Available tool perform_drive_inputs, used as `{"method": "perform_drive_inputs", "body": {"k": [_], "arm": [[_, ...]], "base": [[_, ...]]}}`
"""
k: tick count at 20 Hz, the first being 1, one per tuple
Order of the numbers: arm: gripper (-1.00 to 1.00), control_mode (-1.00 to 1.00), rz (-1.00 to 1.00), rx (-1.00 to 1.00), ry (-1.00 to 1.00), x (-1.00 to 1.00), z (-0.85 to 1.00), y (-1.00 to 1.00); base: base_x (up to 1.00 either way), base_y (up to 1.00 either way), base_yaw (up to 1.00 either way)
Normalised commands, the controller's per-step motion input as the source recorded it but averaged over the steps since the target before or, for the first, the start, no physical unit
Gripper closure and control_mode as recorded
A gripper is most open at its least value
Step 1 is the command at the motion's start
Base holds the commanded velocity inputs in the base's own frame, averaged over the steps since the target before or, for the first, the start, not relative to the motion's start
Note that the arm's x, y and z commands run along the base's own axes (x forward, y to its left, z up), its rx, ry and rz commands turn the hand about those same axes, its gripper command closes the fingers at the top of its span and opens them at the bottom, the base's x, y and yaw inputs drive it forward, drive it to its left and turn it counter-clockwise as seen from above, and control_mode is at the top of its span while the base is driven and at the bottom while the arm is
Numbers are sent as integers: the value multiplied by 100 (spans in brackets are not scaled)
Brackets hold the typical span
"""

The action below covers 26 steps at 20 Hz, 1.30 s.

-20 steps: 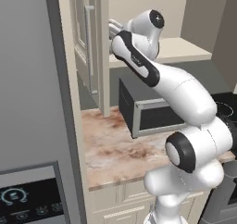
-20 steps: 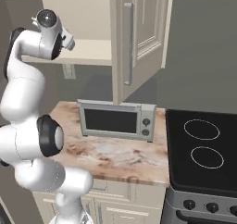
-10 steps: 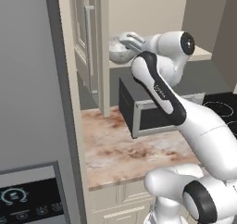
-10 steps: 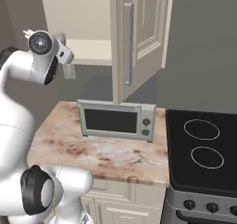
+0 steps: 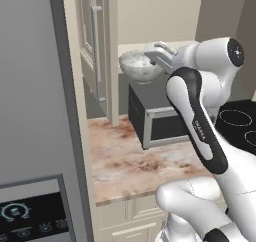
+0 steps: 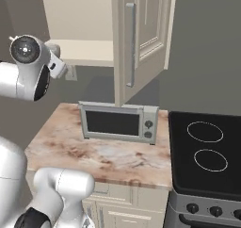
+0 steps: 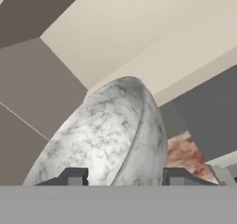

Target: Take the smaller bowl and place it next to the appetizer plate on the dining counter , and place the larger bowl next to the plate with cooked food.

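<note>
Now the pincer (image 7: 119,177) holds the larger bowl (image 5: 139,67) by its rim, aloft above the microwave (image 5: 159,117) beside the open cupboard; it has not been placed yet.

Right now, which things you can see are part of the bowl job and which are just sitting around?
Part of the job:
- larger bowl, mottled grey-white, held in the hand above the microwave

Just sitting around:
- microwave on the marble counter
- stove
- open cabinet door
</note>
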Motion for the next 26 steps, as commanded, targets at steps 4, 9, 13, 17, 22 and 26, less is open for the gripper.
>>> {"method": "perform_drive_inputs", "body": {"k": [4, 9, 13, 17, 22, 26], "arm": [[100, -100, 0, -1, 10, -100, -8, -36], [100, -100, 0, -1, 0, -100, -44, -45], [100, -100, 0, 0, -1, -86, -55, -19], [100, -100, 0, 0, 0, -23, -50, -5], [100, 100, 0, 0, 0, -3, -8, 0], [100, 100, 0, 0, 0, 0, 0, 0]], "base": [[0, 0, 0], [0, 0, 0], [0, 0, 0], [0, 0, 0], [-39, 0, 0], [-100, -8, 5]]}}
